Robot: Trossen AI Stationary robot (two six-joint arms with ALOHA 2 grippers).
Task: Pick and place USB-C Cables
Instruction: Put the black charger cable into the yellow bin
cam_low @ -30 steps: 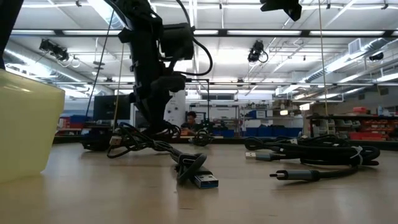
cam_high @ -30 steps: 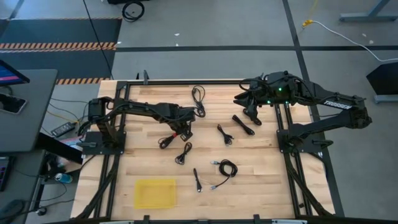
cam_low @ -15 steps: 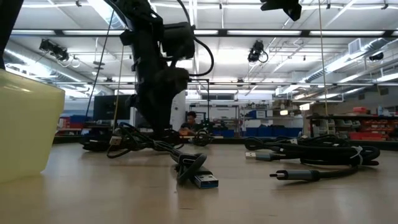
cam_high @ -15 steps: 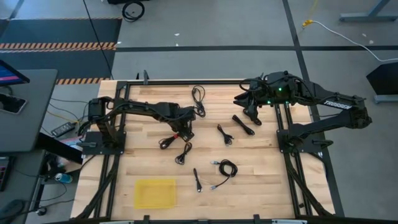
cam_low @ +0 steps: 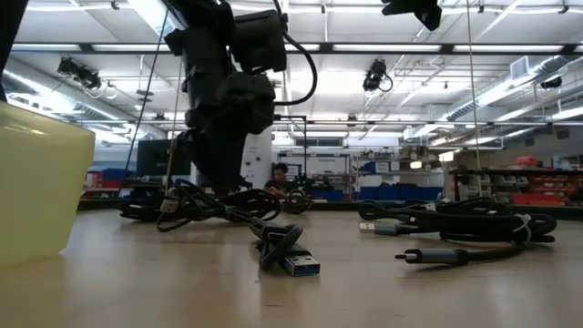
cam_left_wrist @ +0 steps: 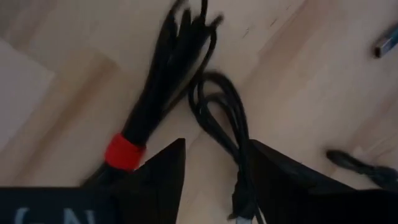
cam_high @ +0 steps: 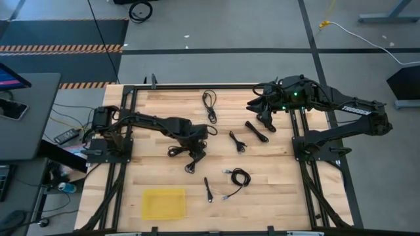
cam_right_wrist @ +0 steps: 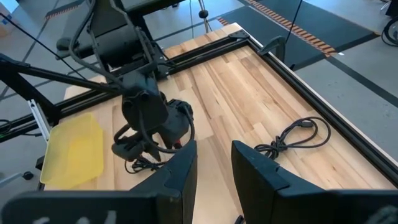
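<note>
Left fingers: in the left wrist view we see our two fingers [cam_left_wrist: 158, 171] spread apart with nothing between the pads, low over the desk [cam_high: 151, 105] toward its middle, left of centre.
Cable at the fingers: a loose black USB-C cable [cam_left_wrist: 217, 118] runs down into the gap, hugging the far finger; we cannot tell whether it touches.
Neighbour: a bundled cable with a red tie [cam_left_wrist: 124, 151] lies just beside the other finger, its tie at that fingertip.
Risk one: if we close here we judge that we may pinch both cables, or catch only the red tie, because the two lie side by side at the fingertips.
Risk two: the loose cable sits off-centre in the gap, so a closing finger could push it aside, not trap it.
Risk three: lifting one loop could drag its neighbour, since from above the cords under the left gripper [cam_high: 195, 139] look tangled.
Destination: the yellow bin [cam_high: 163, 204] waits near the front-left corner, well apart.
Other cables: further coils lie scattered across the middle and back of the desk.
Right gripper [cam_high: 262, 113]: parked near the back-right corner, fingers narrowly apart, empty.
</note>
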